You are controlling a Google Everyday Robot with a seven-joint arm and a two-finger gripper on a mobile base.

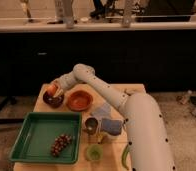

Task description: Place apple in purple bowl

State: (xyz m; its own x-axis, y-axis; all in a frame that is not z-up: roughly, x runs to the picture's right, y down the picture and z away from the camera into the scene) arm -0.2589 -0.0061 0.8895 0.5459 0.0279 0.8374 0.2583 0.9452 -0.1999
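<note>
The apple [52, 90] is a small orange-red fruit with a paler patch, held just above the dark purple bowl [53, 100] at the table's far left. My gripper [55, 89] is at the apple, right over the bowl's rim, with the white arm [98, 85] reaching leftward across the table. The apple seems to be between the gripper's tips, still slightly above the bowl's inside.
A larger orange-brown bowl [79, 100] sits just right of the purple one. A green tray [36, 135] holds a dark grape bunch [60, 144]. A metal cup [91, 125], a blue-grey cloth [111, 125], a green cup [94, 152] and a green item [125, 156] are near the front.
</note>
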